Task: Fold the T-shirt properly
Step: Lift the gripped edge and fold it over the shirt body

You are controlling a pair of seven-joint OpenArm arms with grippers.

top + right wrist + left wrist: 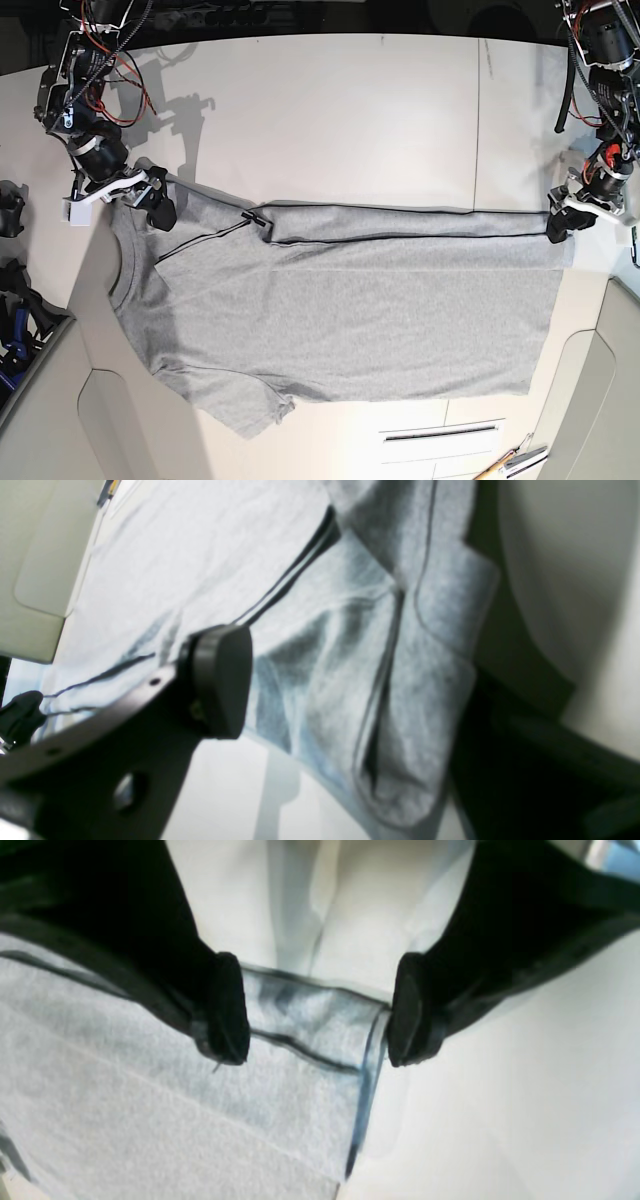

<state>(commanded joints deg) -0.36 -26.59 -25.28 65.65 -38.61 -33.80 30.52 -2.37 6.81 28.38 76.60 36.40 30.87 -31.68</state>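
The heather-grey T-shirt (340,310) lies flat on the white table (340,110), neck to the left, hem to the right, its far edge folded over along a dark-edged seam. No lettering shows. My left gripper (558,228) is at the shirt's far hem corner. In the left wrist view it (317,1012) is open, with its fingers (227,1010) either side of the folded hem corner (310,1040). My right gripper (160,207) is at the far shoulder and sleeve. In the right wrist view it (350,715) is open, with bunched sleeve cloth (380,680) between the round pad (220,680) and the dark far finger.
A table seam (477,120) runs down the right part. Pens or tools (510,462) lie at the front right edge. Black and blue gear (12,300) sits off the table's left side. Light cabinet panels (590,400) border the front corners.
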